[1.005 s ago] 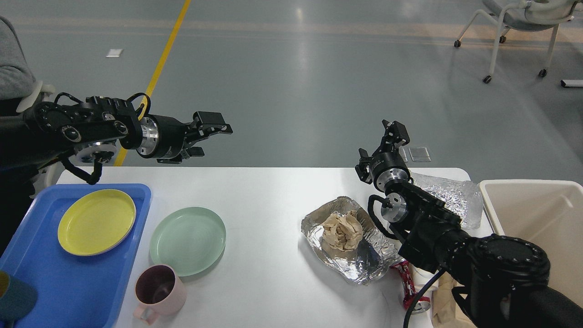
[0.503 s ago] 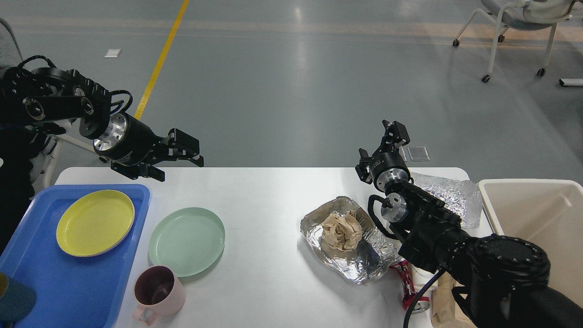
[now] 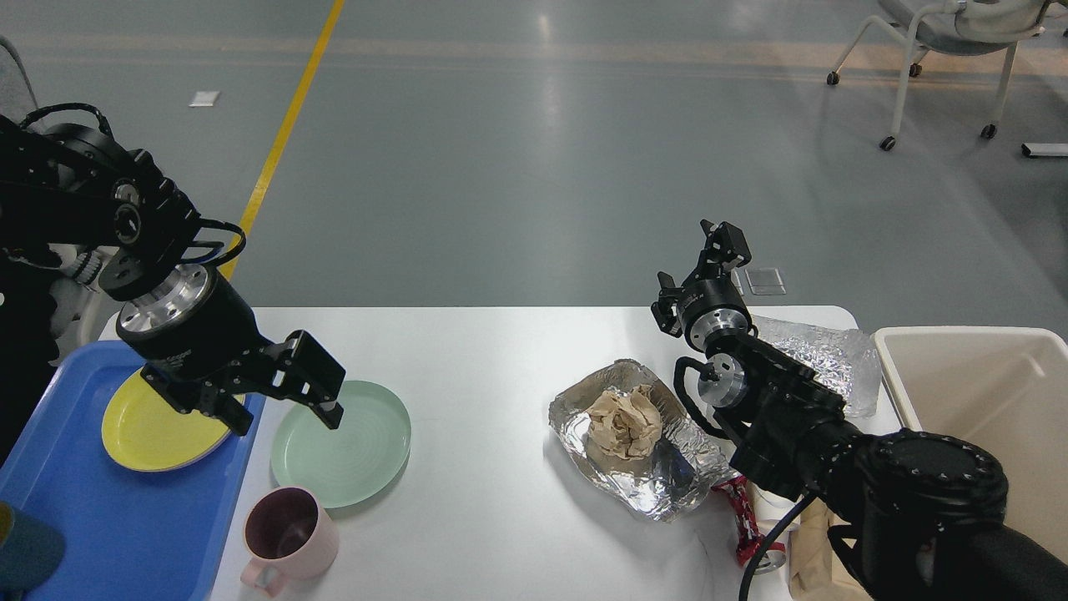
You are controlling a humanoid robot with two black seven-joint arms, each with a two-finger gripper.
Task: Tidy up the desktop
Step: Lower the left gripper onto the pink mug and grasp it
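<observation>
Grey polished floor with a yellow line (image 3: 284, 133) running away at upper left and a wheeled chair (image 3: 943, 50) at upper right. Nearest the camera, the desktop (image 3: 492, 367), white and smooth, fills the lower half of the view.

Containers. A blue tray (image 3: 100, 509) sits on the desktop's left end and holds a yellow plate (image 3: 142, 426); a dark teal object (image 3: 25, 551) shows at the tray's near corner, cut off by the frame. A crumpled foil dish (image 3: 642, 467) right of centre holds a wad of brown paper (image 3: 624, 421). A beige bin (image 3: 993, 401) stands off the right end; its inside looks bare where visible. A pink mug (image 3: 288, 530) stands near the front edge, dark inside, contents not readable.

Arms. Left arm comes in from the left, wrist bent downward; the left gripper (image 3: 288, 401) hangs over the gap between tray edge and a green plate (image 3: 346, 442), fingers spread apart, gripping nothing. Right arm rises from lower right; the right gripper (image 3: 722, 246) points up and away past the far table edge, seen side-on and dark, fingers spread wide apart.

Around. The green plate lies just beside the tray, mug just in front of it. A sheet of clear bubble wrap lies behind the right arm. A crushed red can (image 3: 747, 517) lies by the foil dish's near corner, partly hidden by the arm.
</observation>
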